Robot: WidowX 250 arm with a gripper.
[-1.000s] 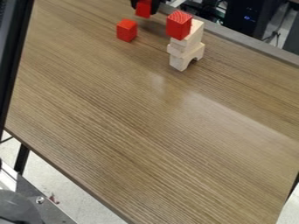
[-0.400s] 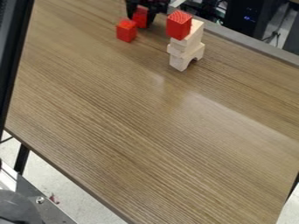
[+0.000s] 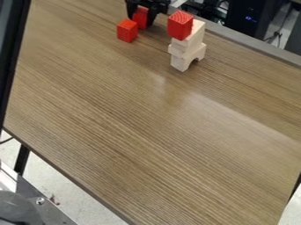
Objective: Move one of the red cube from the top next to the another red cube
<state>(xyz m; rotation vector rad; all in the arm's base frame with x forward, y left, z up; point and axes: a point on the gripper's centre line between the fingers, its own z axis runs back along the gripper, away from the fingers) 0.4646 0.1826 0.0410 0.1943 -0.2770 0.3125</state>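
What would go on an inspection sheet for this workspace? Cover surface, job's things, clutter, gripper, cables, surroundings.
Surface: wood-grain table, pale sheen across it.
Job's things: front red cube on the table; rear red cube just behind it, contact unclear; third red cube atop the pale block stack.
Clutter: dark equipment beyond the far edge.
Gripper: black gripper at the rear red cube.
Cables: dark cable beyond the far edge.
Surroundings: pale floor below.
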